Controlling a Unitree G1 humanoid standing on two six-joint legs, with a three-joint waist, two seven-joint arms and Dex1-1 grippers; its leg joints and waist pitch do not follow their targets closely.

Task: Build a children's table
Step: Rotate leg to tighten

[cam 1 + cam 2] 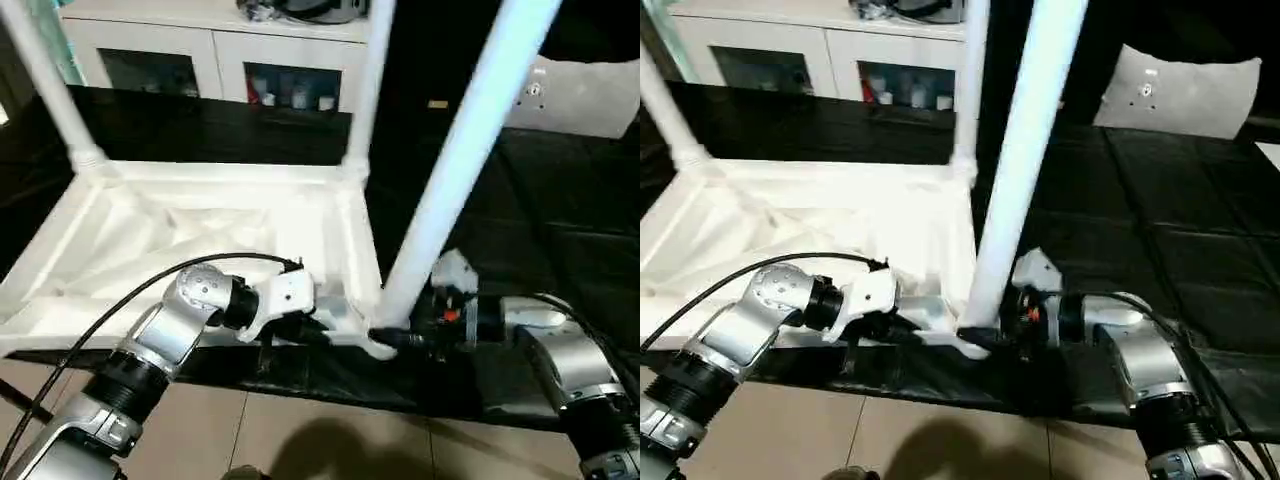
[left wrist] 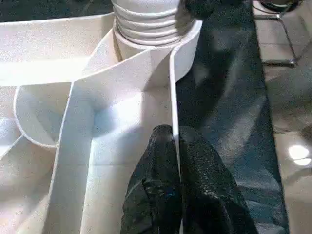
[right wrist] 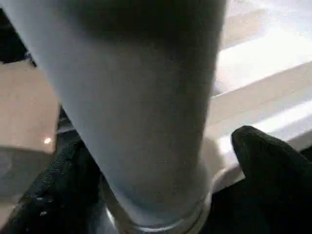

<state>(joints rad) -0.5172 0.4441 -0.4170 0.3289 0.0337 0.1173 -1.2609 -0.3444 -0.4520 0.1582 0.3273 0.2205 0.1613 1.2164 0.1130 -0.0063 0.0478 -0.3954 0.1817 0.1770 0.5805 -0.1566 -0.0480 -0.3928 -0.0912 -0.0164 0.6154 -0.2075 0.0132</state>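
I see the children's table (image 1: pixel 200 240) lying upside down on the black desk (image 1: pixel 1160 240), ribbed underside up, its near edge close to the desk's front edge. Three legs stand up from the corner sockets: one at the far left (image 1: pixel 50 90), one at the far right (image 1: pixel 370 80), and the near-right leg (image 1: pixel 470 150), which rises tilted toward the right.

My left end effector (image 2: pixel 174 161) has its two black fingers pressed together on the thin outer wall of the tabletop, just beside the near-right socket. My right end effector (image 3: pixel 146 195) sits at the base of the near-right leg, its fingers (image 3: pixel 265 161) spread wide on either side of the leg; I cannot tell whether they touch it.

Behind the desk stands a white cabinet (image 1: pixel 220 50) with glass doors. A pale cushion-like object (image 1: pixel 1185 90) lies at the far right.
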